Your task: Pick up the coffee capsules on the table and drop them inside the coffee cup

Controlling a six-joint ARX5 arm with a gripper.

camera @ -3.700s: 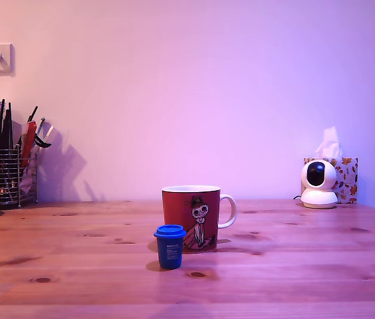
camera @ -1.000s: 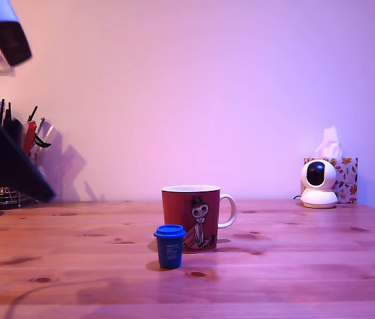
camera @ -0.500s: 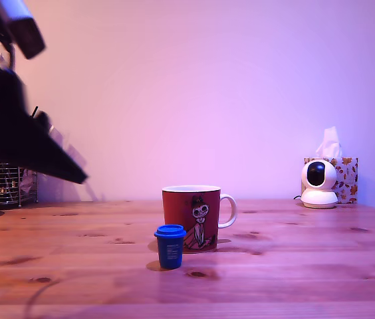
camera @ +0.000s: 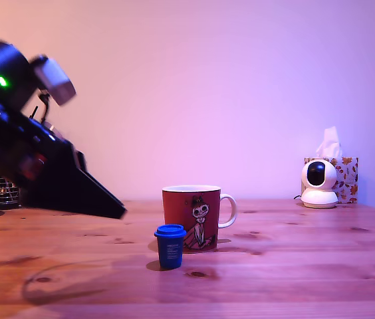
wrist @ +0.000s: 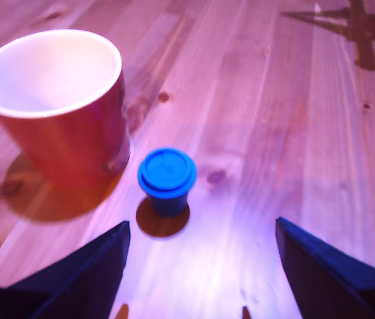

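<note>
Swinging in from the exterior view's left, the pincer (wrist: pixel 201 266), spread wide, now faces the upright capsule (wrist: pixel 167 174) dead ahead, cup (wrist: pixel 54 100) beside it.

We log a blue capsule (wrist: pixel 167 178) upright on the bench (wrist: pixel 287 133), just beside the red cup (wrist: pixel 58 106). Our tool (wrist: pixel 201 266) hangs spread, both fingers (wrist: pixel 88 272) clear of the capsule.

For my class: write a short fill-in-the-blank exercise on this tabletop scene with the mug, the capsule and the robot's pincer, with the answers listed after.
1. The blue coffee capsule stands upright on the ____ table.
2. The red coffee cup has a ____ inside, seen in the wrist view.
3. The pincer is ____, with the capsule ahead of its fingers and not yet gripped.
4. In the exterior view, the mug's handle points to the view's ____.

Answers: wooden; white; open; right
</note>
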